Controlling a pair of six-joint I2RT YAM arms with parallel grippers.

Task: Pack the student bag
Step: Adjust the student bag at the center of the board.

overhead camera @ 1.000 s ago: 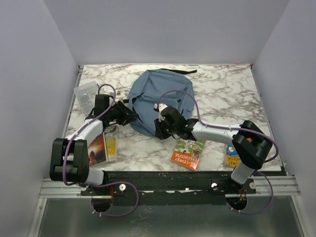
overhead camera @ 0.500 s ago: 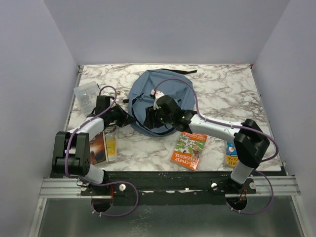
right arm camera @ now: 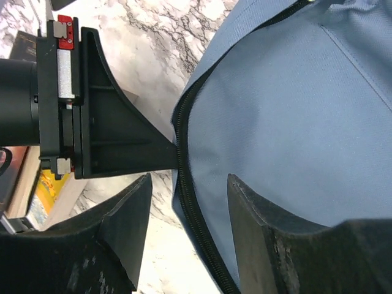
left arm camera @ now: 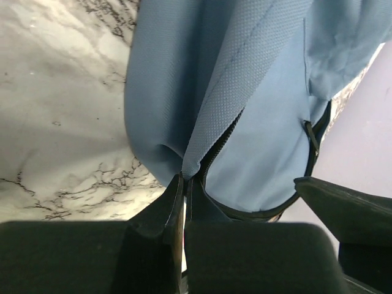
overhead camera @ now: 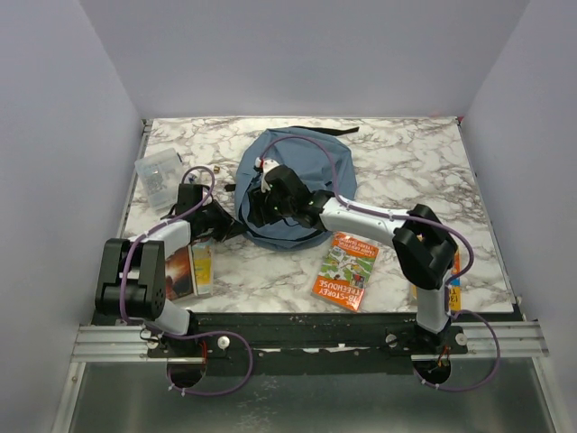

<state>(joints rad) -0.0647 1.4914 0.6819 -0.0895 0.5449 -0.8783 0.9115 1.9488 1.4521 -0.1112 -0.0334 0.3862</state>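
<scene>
The student bag (overhead camera: 306,176), dusty blue with black zippers, lies flat in the middle of the marble table. My left gripper (overhead camera: 240,220) is at the bag's near left rim, shut on a fold of its blue fabric (left arm camera: 191,160) beside the zipper. From the right, my right gripper (overhead camera: 258,207) reaches over the bag and stands open, its jaws straddling the black zipper (right arm camera: 191,205) along that same rim. In the right wrist view, the tip of the left gripper (right arm camera: 173,150) touches the bag (right arm camera: 294,104) just ahead of my open right gripper (right arm camera: 190,190).
A green and orange book (overhead camera: 343,269) lies near the front edge. Two books (overhead camera: 187,268) lie under the left arm. Another book (overhead camera: 455,271) sits partly behind the right arm. A clear plastic box (overhead camera: 158,170) stands at the back left.
The right gripper swung left and back across the bag to its left rim and opened. The left gripper closed on the bag's edge.
</scene>
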